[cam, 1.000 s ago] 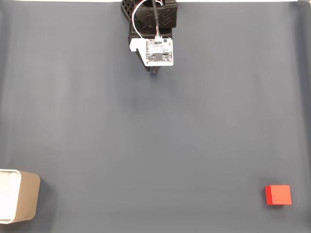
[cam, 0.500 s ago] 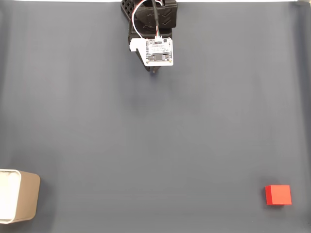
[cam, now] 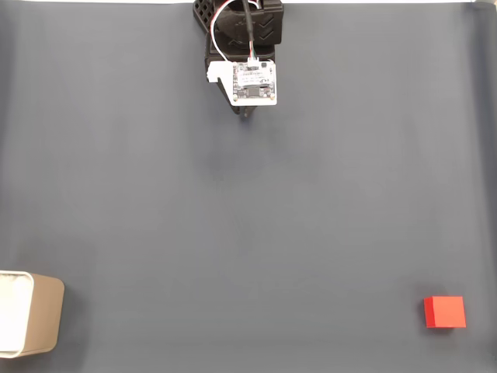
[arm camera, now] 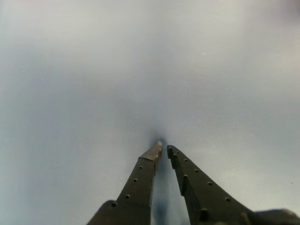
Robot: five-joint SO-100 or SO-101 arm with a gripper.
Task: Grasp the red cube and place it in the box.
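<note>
The red cube (cam: 445, 311) lies on the grey mat at the bottom right of the fixed view. At the bottom left edge stands the box (cam: 29, 313), beige outside and white inside, partly cut off by the frame. The arm folds at the top centre, its white circuit board (cam: 254, 81) facing up, and the gripper (cam: 248, 114) peeks out just below it, far from both cube and box. In the wrist view the gripper (arm camera: 163, 146) points down at bare mat, its two dark fingers nearly touching at the tips, shut with nothing between them.
A dark grey mat (cam: 248, 217) covers the whole table. The arm's black base (cam: 241, 19) sits at the top edge. Wide open mat separates the arm, the cube and the box.
</note>
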